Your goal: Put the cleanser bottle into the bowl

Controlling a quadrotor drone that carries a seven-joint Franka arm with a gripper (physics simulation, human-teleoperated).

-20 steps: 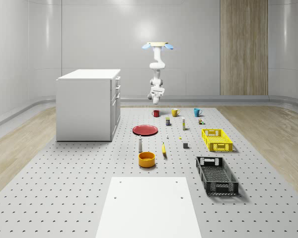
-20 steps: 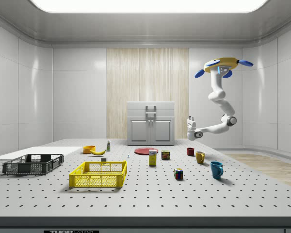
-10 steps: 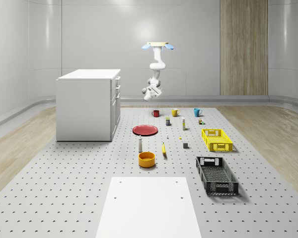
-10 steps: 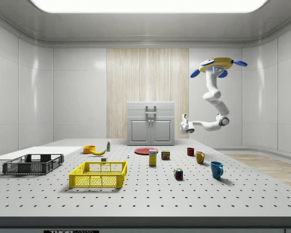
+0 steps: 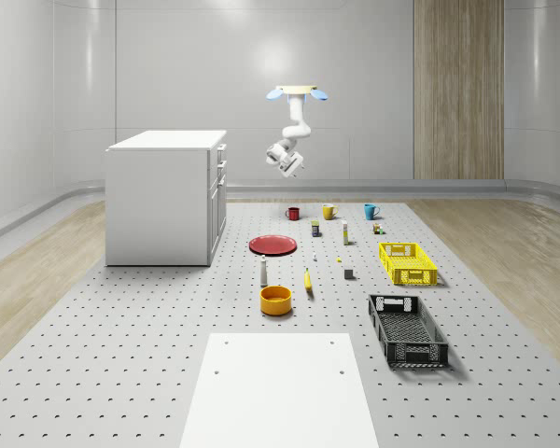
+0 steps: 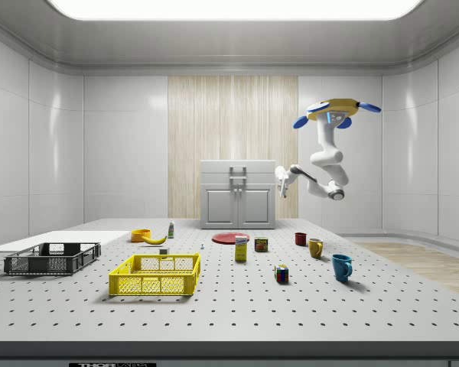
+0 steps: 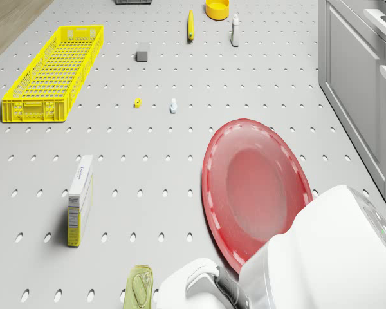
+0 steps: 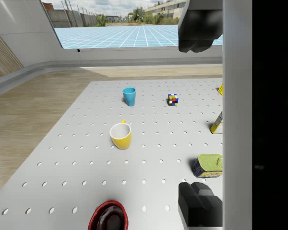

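The cleanser bottle [image 5: 263, 272] is small and white and stands upright on the perforated table, just behind the orange bowl [image 5: 275, 300]. The side view shows the bottle [image 6: 170, 229] beside the bowl [image 6: 141, 235], and both appear far off in the drone view, bottle [image 7: 235, 30] and bowl [image 7: 217, 8]. The drone [image 5: 297, 92] hovers high over the table's far end, above the red plate and mugs. Its arm is bent, and the gripper [image 5: 280, 157] is raised well above the table, far from the bottle. In the wrist view the gripper [image 8: 199, 120] is open with nothing between its fingers [image 8: 199, 28].
A red plate [image 5: 273, 245] lies between the drone and the bottle. A white cabinet [image 5: 166, 196] stands at the whole-scene view's left. Red [image 5: 293, 213], yellow [image 5: 328, 211] and blue [image 5: 370, 211] mugs sit at the far end. A banana [image 5: 308, 280], yellow crate [image 5: 407, 262] and black crate [image 5: 407, 329] lie toward the right.
The arm has folded upward, lifting the gripper higher and toward the cabinet. In the side view the drone has drifted left. Bottle and bowl have not moved.
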